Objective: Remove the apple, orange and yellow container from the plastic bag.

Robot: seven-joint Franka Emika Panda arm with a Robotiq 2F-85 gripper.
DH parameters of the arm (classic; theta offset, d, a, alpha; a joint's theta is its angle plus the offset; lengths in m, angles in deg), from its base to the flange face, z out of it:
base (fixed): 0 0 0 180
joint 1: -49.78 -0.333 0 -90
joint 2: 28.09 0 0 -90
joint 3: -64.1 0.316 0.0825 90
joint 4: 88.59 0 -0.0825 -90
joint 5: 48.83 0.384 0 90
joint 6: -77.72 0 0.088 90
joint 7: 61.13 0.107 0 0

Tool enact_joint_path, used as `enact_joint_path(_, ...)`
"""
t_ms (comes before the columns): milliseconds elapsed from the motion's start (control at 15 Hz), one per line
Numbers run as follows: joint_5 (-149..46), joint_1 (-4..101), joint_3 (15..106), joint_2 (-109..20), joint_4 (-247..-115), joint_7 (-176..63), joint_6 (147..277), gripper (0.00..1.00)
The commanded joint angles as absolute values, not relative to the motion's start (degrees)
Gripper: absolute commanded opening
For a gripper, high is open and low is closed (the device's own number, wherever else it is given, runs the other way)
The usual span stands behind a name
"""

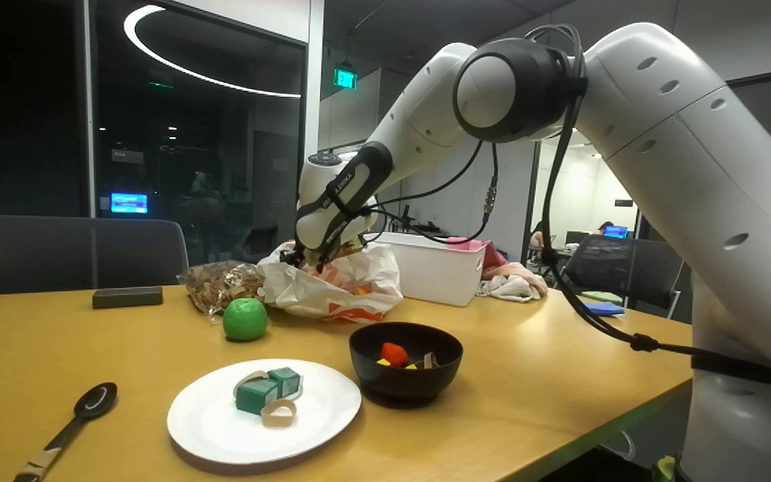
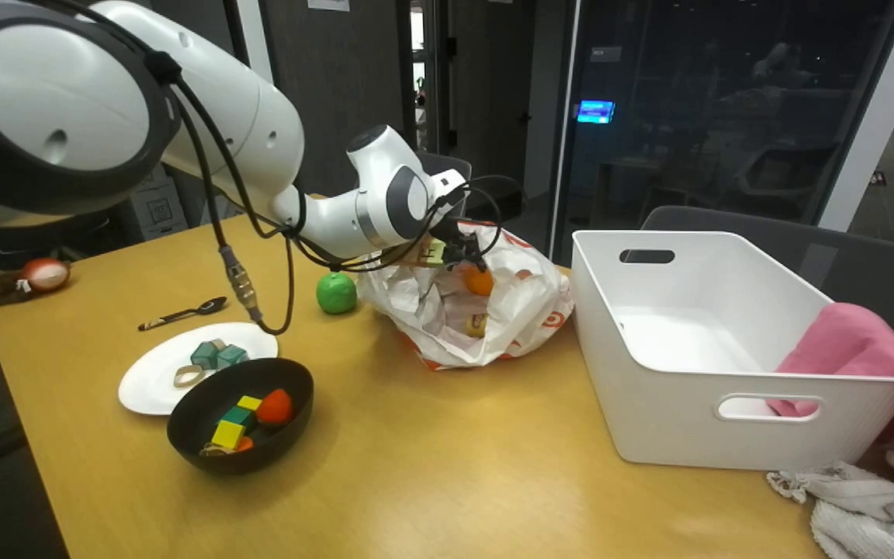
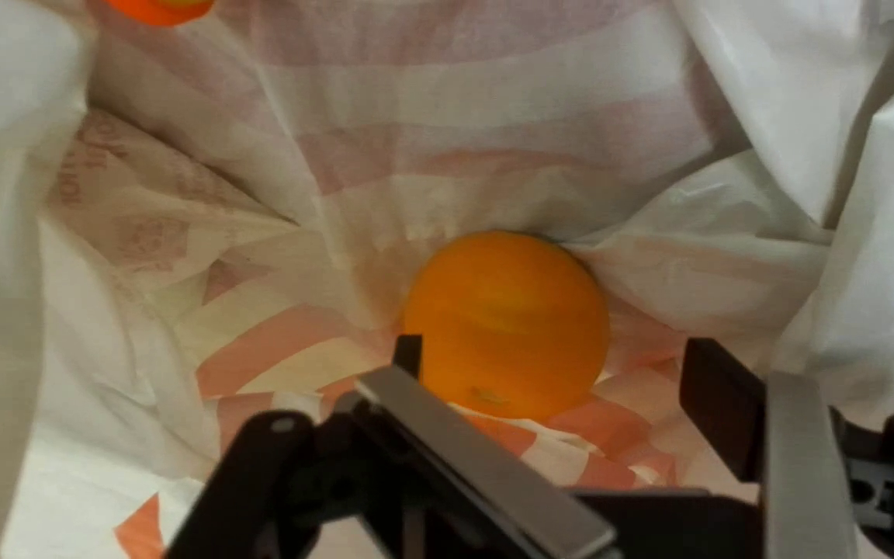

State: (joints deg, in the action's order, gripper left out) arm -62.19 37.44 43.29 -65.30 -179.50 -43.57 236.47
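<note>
Near left in an exterior view, a round green apple [image 1: 245,319] rests on the yellow wooden surface [image 1: 124,341], just left of a slumped white plastic bag with red markings [image 1: 312,298]; the apple's removal looks done. Farther on, inside the bag's near part in an exterior view, lies a small yellowish object [image 2: 476,324], perhaps the yellow container; too little shows to be sure. The smooth round orange [image 3: 505,322], farther in, seems the step in hand: the black hand [image 3: 559,380] reaches over it, fingers [image 3: 719,407] parted, holding nothing. The next move likely calls for sinking deeper with a slight shift left, then closing clear of the plastic. In the wrist view the orange lies just beyond the fingertips, between them but nearer the left one; whether they touch I cannot tell.
</note>
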Motion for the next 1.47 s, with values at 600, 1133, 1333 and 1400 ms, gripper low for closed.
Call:
enact_joint_path(600, -60.75, 44.95, 50.58, -66.31, -175.13, -50.84, 232.36, 1.00)
enact_joint_path(1133, -60.64, 47.98, 54.66, -69.78, -169.96, -54.70, 229.12, 1.00)
enact_joint_path(1333, -60.79, 47.77, 54.56, -71.70, -166.94, -54.99, 228.34, 1.00)
enact_joint_path(1400, -60.92, 47.70, 54.40, -72.43, -165.79, -54.95, 228.12, 1.00)
